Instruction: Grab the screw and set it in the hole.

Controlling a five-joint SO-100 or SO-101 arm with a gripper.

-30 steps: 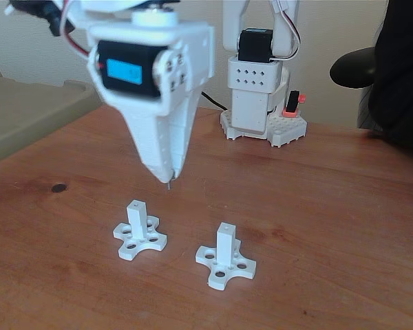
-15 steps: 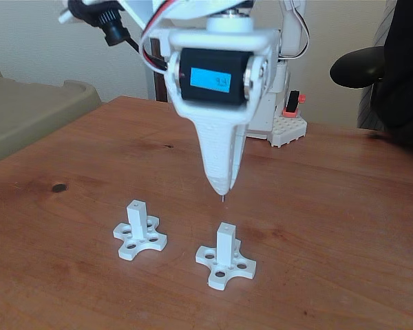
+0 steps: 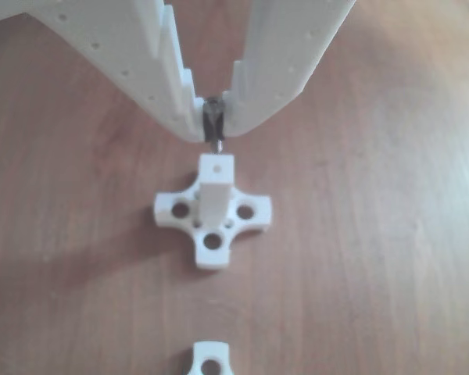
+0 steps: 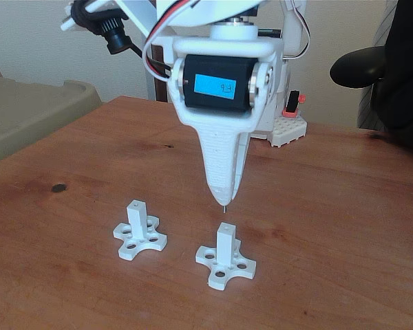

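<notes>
My white gripper [image 4: 224, 197] points straight down, shut on the thin dark screw [image 4: 224, 203]. In the other view the screw [image 3: 213, 125] is pinched between the two white fingers, its tip hanging just above the post [image 3: 216, 187]. The hole [image 3: 216, 166] is a tiny dark dot on that post's square top face. In the fixed view the screw tip hovers a short way above the right-hand white post [image 4: 225, 242] and its hole [image 4: 224, 225], nearly in line with it. A second white post [image 4: 137, 218] on a cross-shaped base stands to the left.
The arm's white base [image 4: 282, 127] with a red part sits at the table's back. A beige bin [image 4: 27, 113] lies at the left, a dark chair [image 4: 392, 69] at the right. Another base lobe [image 3: 211, 361] pokes in at the other view's bottom edge.
The gripper carried the screw to the right, from above the left post to above the right post, and has settled slightly lower over it.
</notes>
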